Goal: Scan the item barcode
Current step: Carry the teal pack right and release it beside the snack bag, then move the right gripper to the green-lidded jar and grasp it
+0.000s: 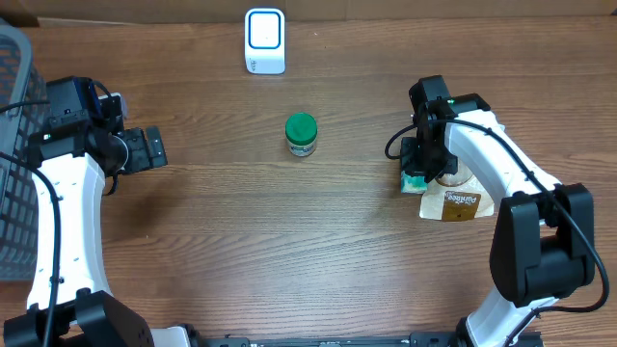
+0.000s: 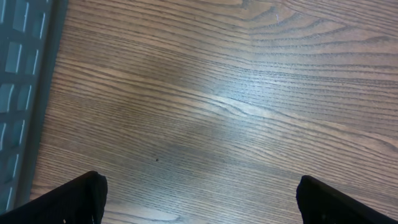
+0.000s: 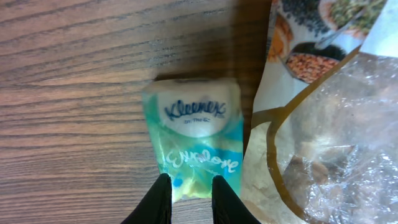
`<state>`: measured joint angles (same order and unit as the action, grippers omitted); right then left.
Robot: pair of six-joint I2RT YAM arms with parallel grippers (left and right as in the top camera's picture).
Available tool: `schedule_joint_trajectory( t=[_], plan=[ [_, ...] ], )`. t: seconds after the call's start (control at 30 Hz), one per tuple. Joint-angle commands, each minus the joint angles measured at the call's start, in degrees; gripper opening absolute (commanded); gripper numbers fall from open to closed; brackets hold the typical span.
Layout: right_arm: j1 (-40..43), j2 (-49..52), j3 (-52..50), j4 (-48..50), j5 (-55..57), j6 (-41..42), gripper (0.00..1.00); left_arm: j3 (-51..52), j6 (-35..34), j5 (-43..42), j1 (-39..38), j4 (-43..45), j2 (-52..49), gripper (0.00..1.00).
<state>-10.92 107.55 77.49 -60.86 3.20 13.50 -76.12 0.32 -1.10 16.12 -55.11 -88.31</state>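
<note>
On the left: arm bent at the elbow, left gripper (image 1: 157, 149) pointing right, jaws spread wide, holding nothing. On the right: arm folded back, right gripper (image 3: 189, 193) pointing down, jaws narrow, just above the tissue pack (image 3: 196, 137).

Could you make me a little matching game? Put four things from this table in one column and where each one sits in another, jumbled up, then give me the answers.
Things:
1. green-lidded jar
2. tissue pack
3. dark basket
4. white scanner

Places:
A. at the far edge of the table, near the middle
B. on the table under the right claw
C. on the robot's left side
D. standing alone in the middle

Pairs: 1-D, 2-B, 3-C, 4-A.
</note>
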Motion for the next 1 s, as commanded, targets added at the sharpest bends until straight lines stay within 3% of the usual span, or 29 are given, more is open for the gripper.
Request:
schedule_joint_trajectory(
  t=[0.0, 0.1, 0.27, 0.4, 0.47, 0.63, 0.83, 0.97],
  plan=[
    [-0.2, -0.2, -0.1, 0.2, 1.0, 0.2, 0.19, -0.5, -0.3, -0.4, 0.0, 0.0, -0.1, 0.99],
    [-0.2, -0.2, 1.7, -1.4, 0.9, 0.2, 0.42, -0.5, -0.3, -0.4, 0.0, 0.0, -0.1, 0.99],
    [-0.3, -0.2, 11.1, -7.2, 0.9, 0.2, 0.59, -0.5, -0.3, -0.4, 0.0, 0.0, -0.1, 0.99],
    [-0.3, -0.2, 19.7, -8.9, -4.3, 0.2, 0.83, -0.5, -0.3, -0.4, 0.0, 0.0, -0.1, 0.99],
    [-0.3, -0.2, 22.2, -7.8, -8.6, 0.2, 0.91, -0.5, -0.3, -0.4, 0.0, 0.0, -0.1, 1.00],
    [-1.7, -0.1, 21.7, 1.2, -20.8, -0.1, 0.96, -0.5, -0.3, -0.4, 0.0, 0.0, -0.1, 1.00],
    [-8.2, 0.1, 18.9, 11.3, -19.3, -0.3, 0.97, -0.5, -0.3, -0.4, 0.0, 0.0, -0.1, 1.00],
    [-13.4, 0.7, 18.1, 15.4, -15.0, -4.8, 1.00, -0.5, -0.3, -0.4, 0.0, 0.0, -0.1, 0.99]
  ],
)
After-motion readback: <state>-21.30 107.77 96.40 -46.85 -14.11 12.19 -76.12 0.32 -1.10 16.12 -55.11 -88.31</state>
